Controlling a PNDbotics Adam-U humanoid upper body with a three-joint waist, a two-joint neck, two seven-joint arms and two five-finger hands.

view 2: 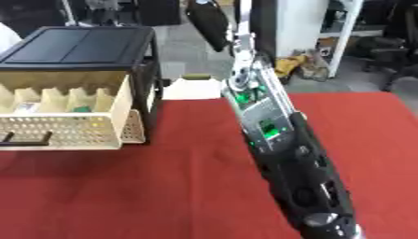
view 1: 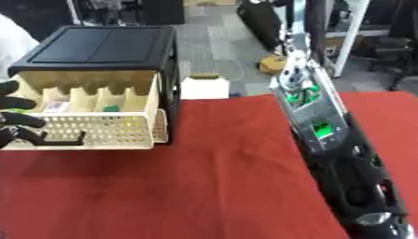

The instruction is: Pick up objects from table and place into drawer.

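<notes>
- Drawer (view 1: 98,128) stands pulled out of the black cabinet (view 1: 106,44), far left, long axis left to right, front facing near.
- My left hand's fingers stretch out beside its handle (view 1: 61,140).
- My right arm (view 2: 286,149) crosses the red cloth (view 1: 204,186); its hand I cannot see.

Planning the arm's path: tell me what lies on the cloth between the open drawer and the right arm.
Nothing: between the drawer and the right arm only bare red tablecloth shows, seen best in the right eye view.
</notes>
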